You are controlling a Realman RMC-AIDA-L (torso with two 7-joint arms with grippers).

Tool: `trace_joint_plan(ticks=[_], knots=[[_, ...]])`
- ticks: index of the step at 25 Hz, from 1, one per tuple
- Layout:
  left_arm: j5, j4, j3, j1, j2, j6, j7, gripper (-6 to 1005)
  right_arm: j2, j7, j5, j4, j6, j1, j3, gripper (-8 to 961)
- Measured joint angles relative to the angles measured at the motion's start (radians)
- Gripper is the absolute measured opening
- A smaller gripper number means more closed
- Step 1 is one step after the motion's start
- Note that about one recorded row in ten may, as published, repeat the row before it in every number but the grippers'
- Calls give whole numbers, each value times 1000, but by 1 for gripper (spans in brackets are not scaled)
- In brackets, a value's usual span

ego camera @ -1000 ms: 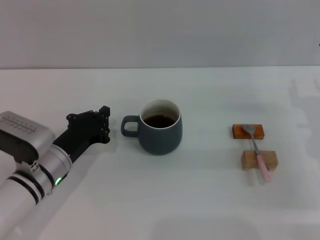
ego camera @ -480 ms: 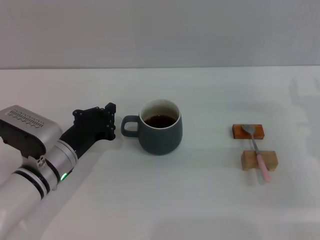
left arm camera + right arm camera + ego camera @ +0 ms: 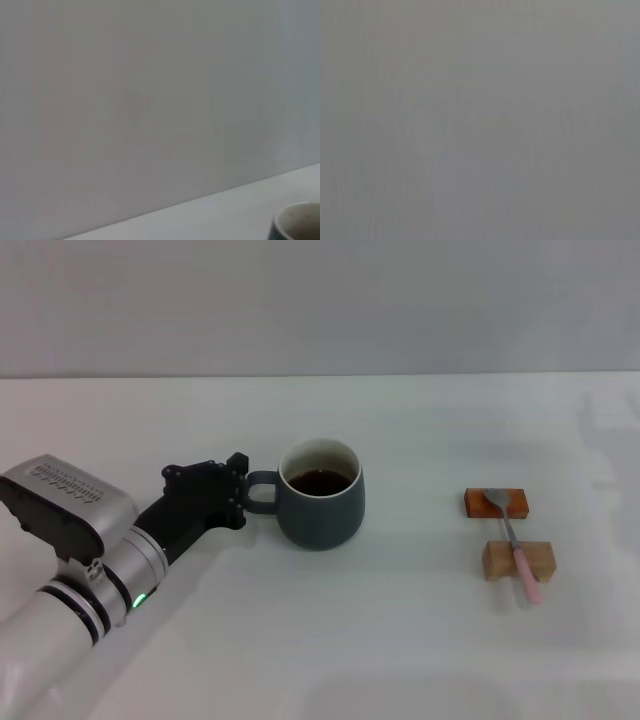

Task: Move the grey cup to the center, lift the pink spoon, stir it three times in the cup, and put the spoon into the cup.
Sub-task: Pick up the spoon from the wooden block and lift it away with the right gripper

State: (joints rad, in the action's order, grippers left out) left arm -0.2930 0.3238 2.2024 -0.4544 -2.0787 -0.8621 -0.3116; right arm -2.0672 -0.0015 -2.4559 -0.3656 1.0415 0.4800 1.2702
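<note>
The grey cup stood upright on the white desk, near the middle of the head view, with dark brown liquid inside its white interior and its loop handle pointing toward the robot's left. The left gripper reached in from the left side, its black fingertips right at the handle, touching it or all but touching it; whether the fingers were spread or closed around the loop could not be told from this angle. The silver forearm behind it ran back toward the lower left corner of the head view, a small green light showing near the wrist.

Well apart from the cup, on the robot's right, the pink spoon lay across two small blocks: its metal bowl rested on the orange block farther from the robot, and its pale pink handle crossed the wooden block nearer the robot, the handle's end hanging just past it.

The left wrist view showed mostly the plain wall, a strip of desk and only a sliver of the cup's rim. The right gripper was not visible in any view, and the right wrist view showed only a uniform grey field
</note>
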Motion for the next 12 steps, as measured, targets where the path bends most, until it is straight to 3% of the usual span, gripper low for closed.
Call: trace_joint_plan(ticks=[12], knots=[[0, 41, 51, 25, 0, 5, -32, -2, 8, 0, 0, 4, 2, 5, -6, 556]])
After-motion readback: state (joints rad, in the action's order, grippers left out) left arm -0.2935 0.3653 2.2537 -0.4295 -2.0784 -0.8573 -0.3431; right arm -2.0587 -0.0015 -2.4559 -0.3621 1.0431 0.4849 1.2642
